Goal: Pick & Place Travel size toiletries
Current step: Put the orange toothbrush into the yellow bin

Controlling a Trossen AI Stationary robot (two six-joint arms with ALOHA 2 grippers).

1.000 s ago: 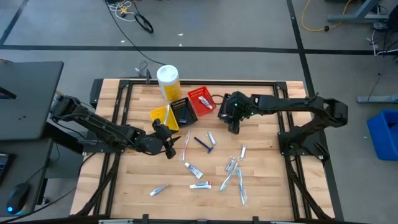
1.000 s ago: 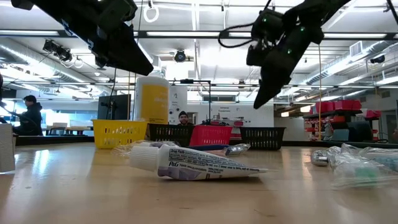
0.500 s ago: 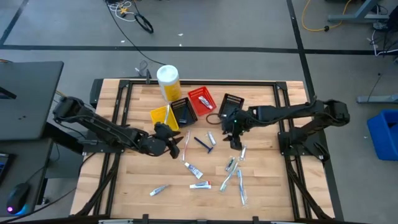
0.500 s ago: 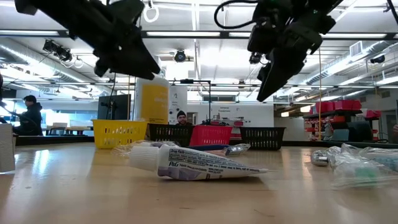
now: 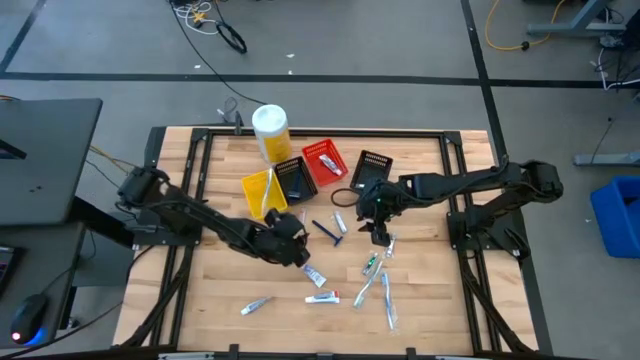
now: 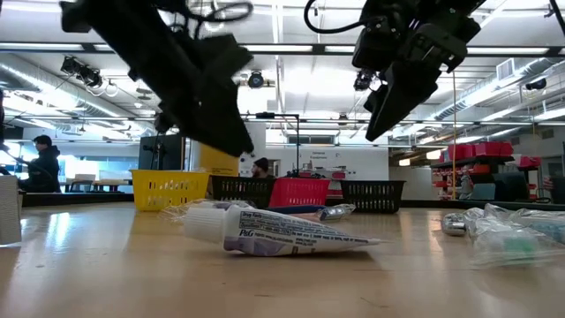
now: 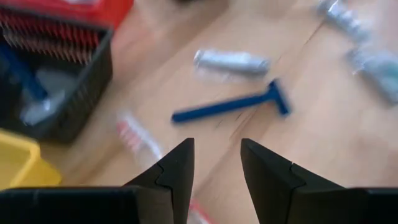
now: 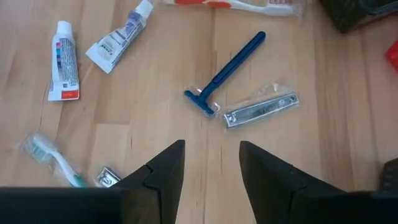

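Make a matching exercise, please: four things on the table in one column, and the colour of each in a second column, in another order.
Things:
1. razor
2. basket beside the canister
3. canister lid
4. basket farthest left in the row

Colours:
a. white
b. yellow
c. dark blue
d. red

Pairs: 1-c, 2-d, 3-a, 4-b

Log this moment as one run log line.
left pincer: open, empty, above table | right pincer: open, empty, above table near blue razor | toiletries: scattered on table
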